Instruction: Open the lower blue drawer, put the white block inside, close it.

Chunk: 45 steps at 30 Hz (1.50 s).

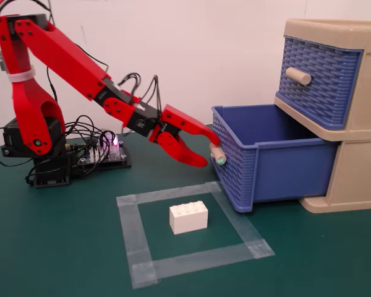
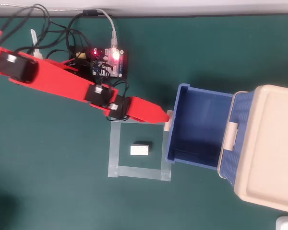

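The lower blue drawer (image 1: 278,170) stands pulled far out of the beige cabinet (image 1: 358,167), and its inside (image 2: 197,127) looks empty from above. Its teal-tipped knob (image 1: 219,156) points toward the arm. My red gripper (image 1: 211,153) is at the knob, its jaws a little apart above and below-left of it, so it is open. In the overhead view the gripper (image 2: 164,116) ends right at the knob (image 2: 167,121). The white block (image 1: 188,218) lies inside a square of grey tape (image 1: 142,272), in front of and below the gripper; from above the white block (image 2: 140,149) is left of the drawer.
The upper blue drawer (image 1: 318,77) with its beige knob is closed. The arm's base and a lit circuit board (image 1: 102,151) with loose cables sit at the back left. A white wall runs behind the green table (image 1: 49,247).
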Tool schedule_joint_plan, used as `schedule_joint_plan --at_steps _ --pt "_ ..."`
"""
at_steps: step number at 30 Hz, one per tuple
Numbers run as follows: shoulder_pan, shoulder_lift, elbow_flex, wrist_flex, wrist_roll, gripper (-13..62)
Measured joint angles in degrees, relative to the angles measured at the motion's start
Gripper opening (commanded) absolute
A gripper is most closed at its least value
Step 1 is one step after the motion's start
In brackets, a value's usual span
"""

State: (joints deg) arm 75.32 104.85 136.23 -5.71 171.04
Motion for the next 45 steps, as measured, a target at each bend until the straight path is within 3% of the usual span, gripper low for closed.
schedule_joint_plan --at_steps 5,11,18,36,38,40,45 --pt "-9.9 13.4 -10.5 30.9 0.8 34.1" --pt "-24.0 1.8 -33.0 70.0 17.6 34.0" --pt "-25.0 -19.3 -51.3 79.3 40.7 33.9" --pt "-26.4 -37.3 -60.2 80.9 48.9 33.3" --pt "-26.4 -38.2 -61.4 80.9 48.9 30.2" --pt "-26.4 -38.8 -62.0 80.5 49.0 22.3" --pt "-26.4 -40.3 -64.3 81.5 48.3 -8.3"
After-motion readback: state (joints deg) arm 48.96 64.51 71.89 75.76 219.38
